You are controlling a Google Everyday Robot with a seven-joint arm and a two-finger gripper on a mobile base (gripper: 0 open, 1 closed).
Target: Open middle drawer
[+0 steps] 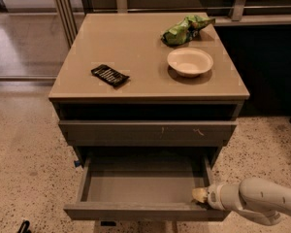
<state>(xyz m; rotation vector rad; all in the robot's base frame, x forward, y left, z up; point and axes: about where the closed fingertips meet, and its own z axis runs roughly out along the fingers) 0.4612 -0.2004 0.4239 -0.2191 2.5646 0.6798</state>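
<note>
gripper (200, 194) sits low at the near right, its tip at the front right inner corner of the middle drawer (140, 182), touching or just beside the front panel. Can't tell whether it's open or closed. White arm (262, 203) comes in from the right behind it.

Middle drawer is open, out well past the front above it. Its grey tray interior runs left from the gripper and has nothing in it.

Above and behind the gripper: the grey front with pale scratch marks (145, 131), shut.

Further back and higher, on the tabletop (136, 42): black packet (109, 75) far to the left, pale bowl (189, 61) roughly straight beyond the gripper, crumpled green bag (184, 29) just behind the bowl.
</note>
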